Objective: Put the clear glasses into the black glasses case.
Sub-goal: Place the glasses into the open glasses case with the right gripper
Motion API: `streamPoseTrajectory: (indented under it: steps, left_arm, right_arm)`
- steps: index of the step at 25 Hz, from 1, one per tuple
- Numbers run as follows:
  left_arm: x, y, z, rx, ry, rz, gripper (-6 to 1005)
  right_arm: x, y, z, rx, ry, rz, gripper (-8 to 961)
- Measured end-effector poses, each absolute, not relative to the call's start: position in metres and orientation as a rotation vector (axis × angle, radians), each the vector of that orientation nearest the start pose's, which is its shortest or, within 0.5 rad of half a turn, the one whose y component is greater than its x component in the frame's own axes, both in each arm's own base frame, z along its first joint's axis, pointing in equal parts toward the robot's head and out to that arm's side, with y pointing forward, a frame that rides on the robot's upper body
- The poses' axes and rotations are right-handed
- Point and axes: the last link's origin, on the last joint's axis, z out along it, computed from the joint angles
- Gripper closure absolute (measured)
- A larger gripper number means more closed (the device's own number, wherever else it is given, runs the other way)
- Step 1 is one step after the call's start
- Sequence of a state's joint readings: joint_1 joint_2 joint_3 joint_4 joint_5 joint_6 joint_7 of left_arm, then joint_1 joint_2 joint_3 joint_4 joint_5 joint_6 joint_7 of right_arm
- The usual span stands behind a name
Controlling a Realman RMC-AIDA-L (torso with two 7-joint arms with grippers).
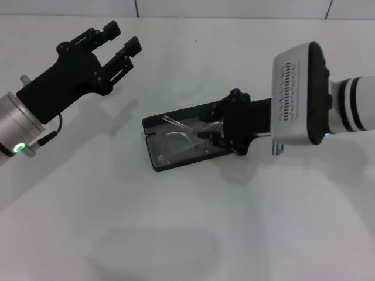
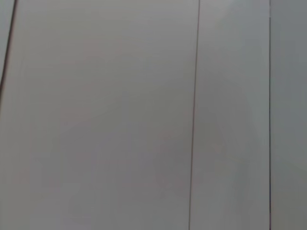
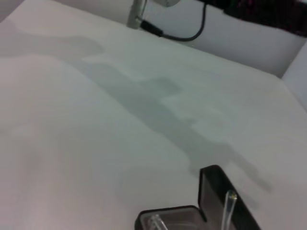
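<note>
The right gripper (image 1: 212, 136) hovers part open over the clear glasses (image 1: 176, 142) inside the open black glasses case (image 1: 153, 157); the left gripper (image 1: 122, 42) hovers apart, fingers spread, empty.

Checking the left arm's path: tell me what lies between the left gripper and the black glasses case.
Nothing: in the head view, only bare white table and shadow separate the raised left gripper from the black glasses case.

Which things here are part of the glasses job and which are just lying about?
Part of the job:
- clear plastic wraparound glasses, lying in the case
- slim black hinged glasses case, open
- right claw, at the case
- left claw, raised, open

Lying about:
- nothing but the white table
</note>
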State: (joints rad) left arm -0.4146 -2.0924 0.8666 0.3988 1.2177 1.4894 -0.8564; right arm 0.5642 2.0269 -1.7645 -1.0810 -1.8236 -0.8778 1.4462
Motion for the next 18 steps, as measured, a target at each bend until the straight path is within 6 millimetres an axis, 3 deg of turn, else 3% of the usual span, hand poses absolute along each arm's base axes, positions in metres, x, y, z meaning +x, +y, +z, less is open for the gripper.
streamPoseTrajectory:
  steps: [18]
  left_arm:
    - [-0.265, 0.324, 0.005, -2.149, -0.369, -1.136, 476]
  right_arm:
    - [0.136, 0.361, -0.107, -2.836, -0.443, 0.033, 726]
